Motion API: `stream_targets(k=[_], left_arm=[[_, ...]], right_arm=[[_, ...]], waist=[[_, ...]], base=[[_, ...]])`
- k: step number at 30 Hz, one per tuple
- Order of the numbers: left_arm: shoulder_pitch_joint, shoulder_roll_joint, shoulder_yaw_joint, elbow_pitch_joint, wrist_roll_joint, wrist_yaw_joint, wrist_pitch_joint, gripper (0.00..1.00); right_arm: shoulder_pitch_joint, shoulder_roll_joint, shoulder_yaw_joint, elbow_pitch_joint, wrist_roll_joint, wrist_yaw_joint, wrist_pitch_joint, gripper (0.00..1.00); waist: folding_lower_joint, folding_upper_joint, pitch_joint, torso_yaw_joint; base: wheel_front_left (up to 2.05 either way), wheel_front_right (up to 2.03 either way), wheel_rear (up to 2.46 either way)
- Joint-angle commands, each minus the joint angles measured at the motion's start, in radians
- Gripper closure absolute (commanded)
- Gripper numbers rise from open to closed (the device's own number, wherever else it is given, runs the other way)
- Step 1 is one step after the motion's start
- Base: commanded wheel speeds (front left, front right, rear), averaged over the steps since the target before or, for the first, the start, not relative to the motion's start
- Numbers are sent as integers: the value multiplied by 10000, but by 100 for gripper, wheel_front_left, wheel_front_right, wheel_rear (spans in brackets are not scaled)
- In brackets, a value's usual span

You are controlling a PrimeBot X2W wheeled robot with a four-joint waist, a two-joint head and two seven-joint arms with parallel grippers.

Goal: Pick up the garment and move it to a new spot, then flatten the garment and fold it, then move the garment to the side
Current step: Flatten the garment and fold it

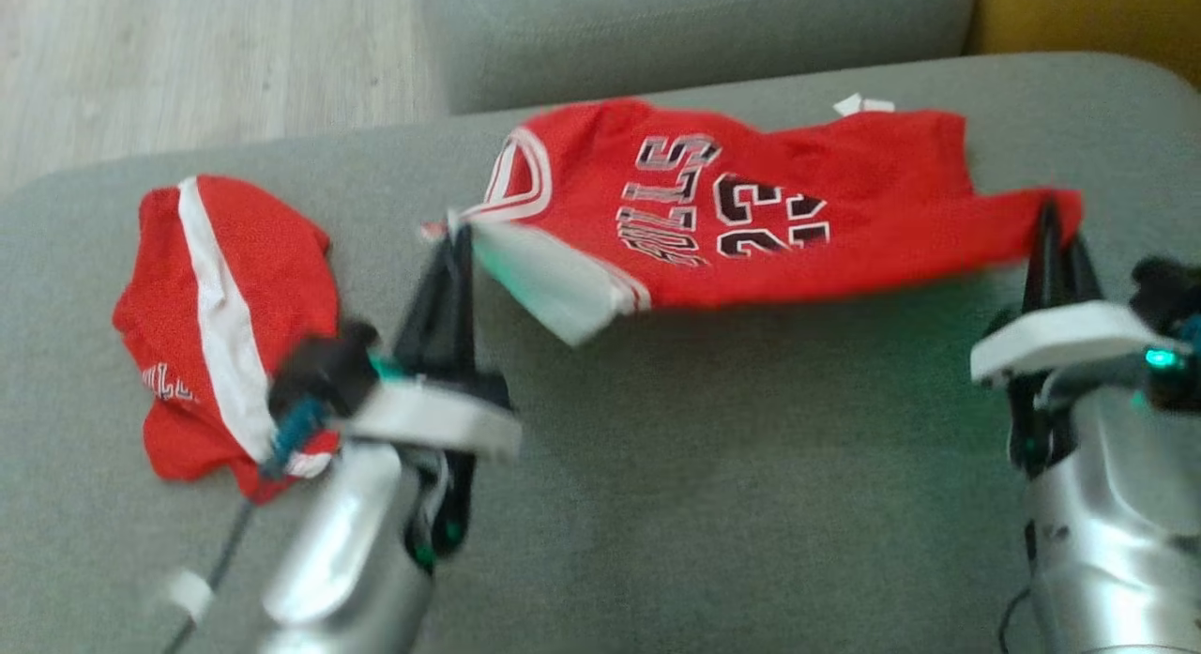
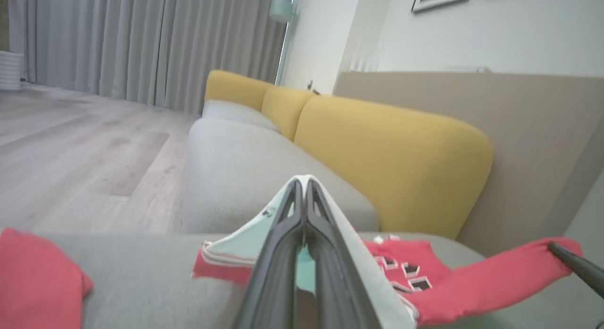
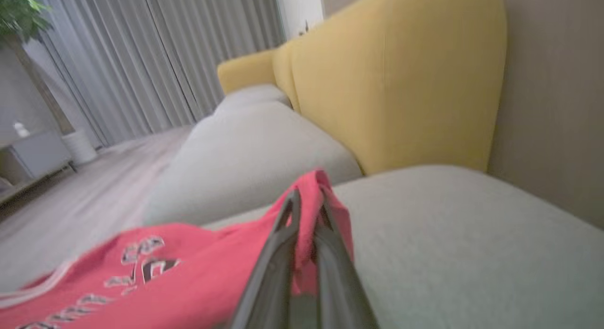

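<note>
Garment (image 1: 751, 204) is a red shirt with letters and the number 23. In the head view it sits up at 1 o'clock on the grey sofa (image 1: 704, 504). It is pulled long between two arms, and I think that is to get it flat and smooth.

Over at 9 o'clock lies another red thing with a white stripe (image 1: 225, 316), all bunched up. Nothing is touching it.

Next comes the left arm (image 1: 357, 541). Its jaws are shut tight on the white-edged end of the garment, at 11 o'clock. The near edge of the cloth is lifted a little off the seat, with a shadow under it.

At 3 o'clock the right arm (image 1: 1098, 466) has its jaws pinched shut on the red corner. Each arm holds one end, so a pull apart could make the cloth go flat.

A yellow back cushion (image 2: 387, 164) stands behind.
</note>
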Motion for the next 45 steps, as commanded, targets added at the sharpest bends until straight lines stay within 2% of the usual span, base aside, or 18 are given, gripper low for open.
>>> stream_targets(k=[1,6,10,16,20,23,27,32,34,39,42,45], left_arm=[[-1031,64,542,-538,-166,-88,0,100],[-2309,10,1140,-1178,-945,-99,79,100],[-2843,-26,1320,-1917,-1540,7,226,100],[-2557,-33,1787,-3693,-2602,626,599,100],[-2445,525,1589,-4810,-2236,883,1339,100],[-2730,866,1652,-4947,-2086,1023,1769,100],[-4119,1304,1699,-3979,-1926,749,2238,100],[-6866,1767,1520,-1346,-1340,110,2404,100],[-8030,1827,1554,-50,-1149,-72,2190,100],[-10568,1828,1545,2392,-566,-388,1011,100],[-11339,1571,1471,3375,-481,-614,403,100],[-11515,1406,1345,3829,-428,-800,168,100]], right_arm=[[-208,-4,507,-874,253,-7,-130,100],[-29,-86,1102,-3290,569,-7,-72,100],[119,-439,1565,-5064,797,-7,560,100],[957,-617,1305,-8128,1229,-7,1731,100],[1404,-546,993,-9838,1331,-7,2722,100],[1276,-603,946,-10383,1216,-7,3279,100],[139,-847,1341,-9612,1414,-7,3616,100],[-2581,-1386,1885,-7124,1411,-7,3477,100],[-3852,-1526,2181,-5940,1349,-7,3158,100],[-6756,-1473,1995,-3301,984,-7,1554,100],[-7725,-1515,1881,-2072,638,-7,583,100],[-8012,-1523,1810,-1426,519,-7,238,100]], waist=[[0,0,-303,-113],[0,0,-917,-268],[0,0,-1152,-380],[0,0,-1165,-465],[0,0,-897,-540],[0,0,-346,-622],[0,0,598,-750],[0,0,2015,-883],[0,0,2496,-928],[0,0,3155,-917],[0,0,3237,-809],[0,0,3223,-733]], base=[[0,0,0],[0,0,0],[0,0,0],[0,0,0],[0,0,0],[0,0,0],[0,0,0],[0,0,0],[0,0,0],[0,0,0],[0,0,0],[0,0,0]])
